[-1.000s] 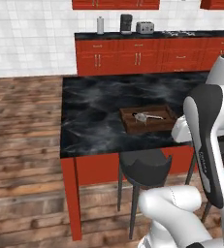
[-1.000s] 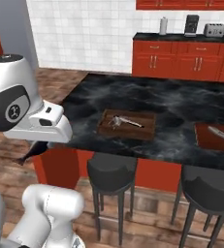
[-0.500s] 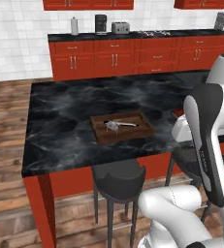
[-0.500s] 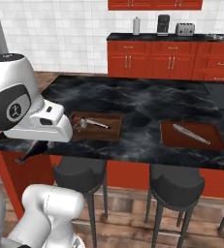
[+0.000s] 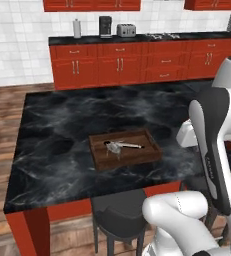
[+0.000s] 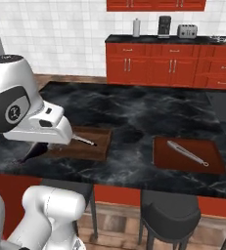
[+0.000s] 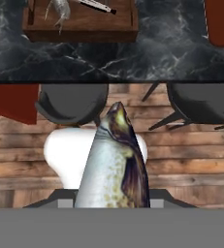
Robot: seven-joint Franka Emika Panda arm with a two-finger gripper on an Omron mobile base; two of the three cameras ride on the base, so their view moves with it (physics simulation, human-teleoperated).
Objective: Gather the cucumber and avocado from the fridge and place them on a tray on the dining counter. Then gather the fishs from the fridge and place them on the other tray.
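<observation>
- Hand view: the tool (image 7: 112, 206) is pinched on one speckled silver-brown fish (image 7: 114, 164), whose head points up the frame, away from the tool.
- Beyond the fish's head runs the edge of the black marble surface (image 7: 157, 53), with two dark round stools (image 7: 72, 102) tucked beneath it.
- Two brown wooden trays sit on that surface: the near tray (image 7: 79, 26), beyond the tool and slightly left, holds one pale fish (image 7: 59, 9) and one slim silver utensil (image 7: 96, 5).
- Right base view: the far tray (image 6: 189, 155), well off to the tool's right, carries one long silver utensil (image 6: 187, 152).
- Left base view: the near tray (image 5: 124, 149) lies near the surface's front edge, just ahead of the arm.
</observation>
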